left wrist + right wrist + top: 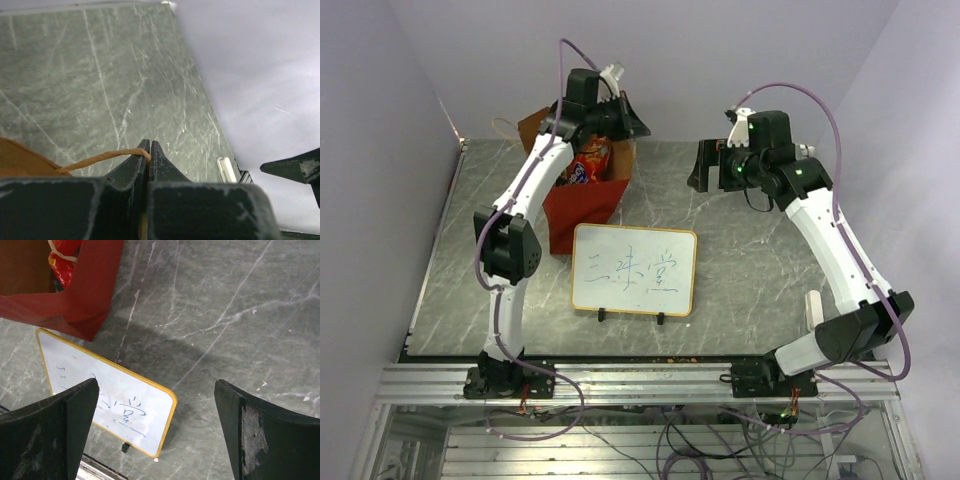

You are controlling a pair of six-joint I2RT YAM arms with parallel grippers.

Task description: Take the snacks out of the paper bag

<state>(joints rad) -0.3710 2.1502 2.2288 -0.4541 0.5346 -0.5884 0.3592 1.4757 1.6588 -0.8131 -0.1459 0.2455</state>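
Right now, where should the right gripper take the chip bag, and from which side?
Pinch the crinkled top edge of the chip bag, showing in the mouth of the paper bag. Come from above and the right, I'd say: the mouth faces up, and the left gripper, shut on the handle, occupies the far side.

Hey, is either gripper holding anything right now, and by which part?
The left gripper pinches the paper bag by its thin string handle, between its fingertips. The right gripper is open and holds nothing.
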